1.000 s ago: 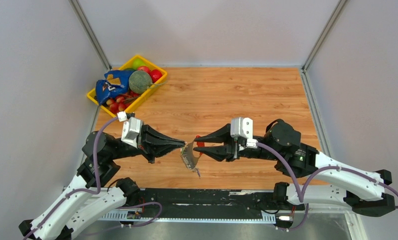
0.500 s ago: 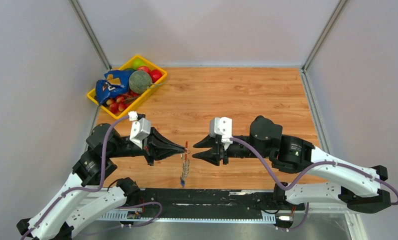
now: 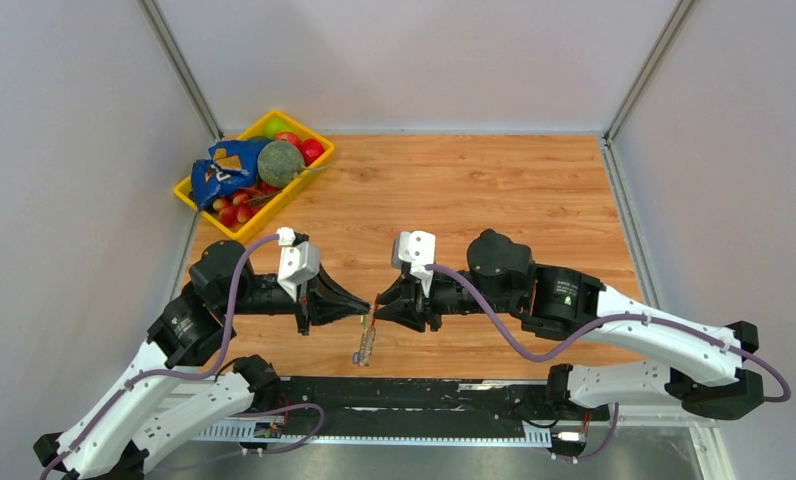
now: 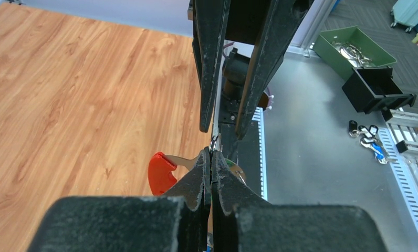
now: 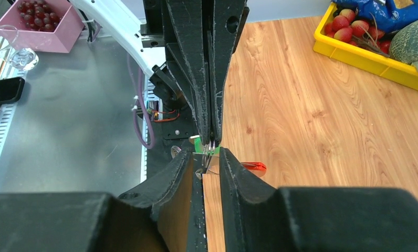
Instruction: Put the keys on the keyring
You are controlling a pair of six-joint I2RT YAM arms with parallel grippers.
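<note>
The keyring (image 3: pixel 363 345) hangs over the table's near edge, between the two gripper tips. My left gripper (image 3: pixel 366 318) is shut on its silver ring (image 4: pixel 213 142). The red clip piece (image 4: pixel 161 172) sticks out to the right of that gripper's tips, and the chain dangles below. A green key cap (image 5: pixel 199 143) shows beside the ring (image 5: pixel 210 148); a blue cap shows at the chain's lower end. My right gripper (image 3: pixel 377 302) faces the left one tip to tip. It is open a narrow gap, its fingers (image 5: pixel 233 173) on either side of the ring. The red piece (image 5: pixel 254 167) lies just left of them.
A yellow basket (image 3: pixel 196 195) holding fruit, a melon and a blue bag stands at the table's back left. Off the table on the metal bench are a pink box of red balls (image 5: pixel 39 23), a green tray (image 4: pixel 354 44) and spare keys (image 4: pixel 372 142).
The right gripper has come down beside the ring held by the left gripper. The left gripper has drawn back and down a little, and the chain now hangs lower and straighter.
</note>
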